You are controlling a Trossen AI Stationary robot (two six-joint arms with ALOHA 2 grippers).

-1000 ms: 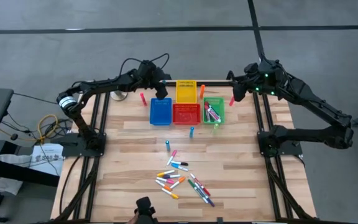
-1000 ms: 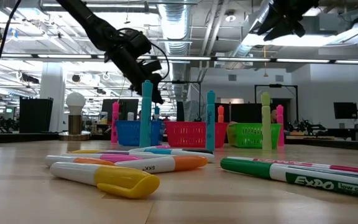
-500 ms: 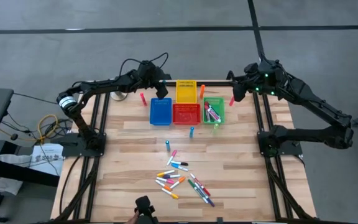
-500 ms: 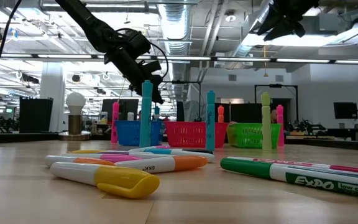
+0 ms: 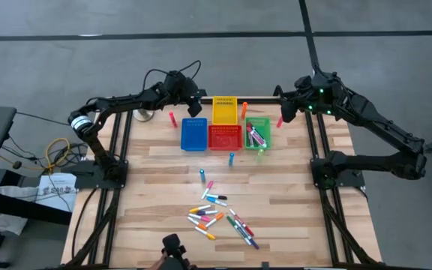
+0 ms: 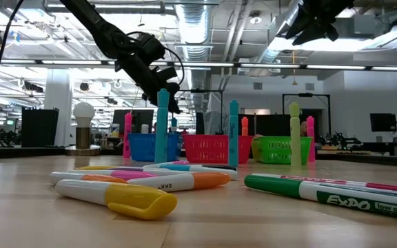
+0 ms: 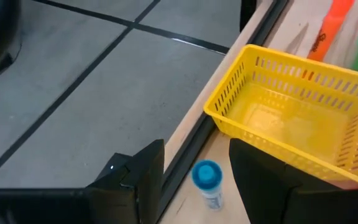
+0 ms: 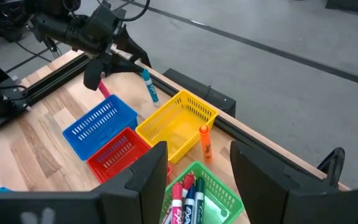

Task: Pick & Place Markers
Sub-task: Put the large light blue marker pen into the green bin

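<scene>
Several markers (image 5: 217, 217) lie in a loose pile near the table's front edge. Others stand upright: a teal one (image 5: 202, 175), a blue one (image 5: 231, 158), a pink one (image 5: 172, 118) and an orange one (image 5: 244, 110). A blue-capped marker (image 7: 207, 184) stands by the far edge, beside the yellow bin (image 7: 291, 127). My left gripper (image 7: 194, 155) hovers open just short of it, its fingers apart from the marker. My right gripper (image 8: 194, 186) hangs open, high over the far right corner (image 5: 282, 111), holding nothing.
Blue (image 5: 194, 133), red (image 5: 225, 137), green (image 5: 257, 133) and yellow (image 5: 225, 110) bins stand together at the far middle; the green one holds a few markers (image 8: 188, 193). A dark rail (image 7: 191, 149) runs along the far edge. Bare wood lies left and right of the pile.
</scene>
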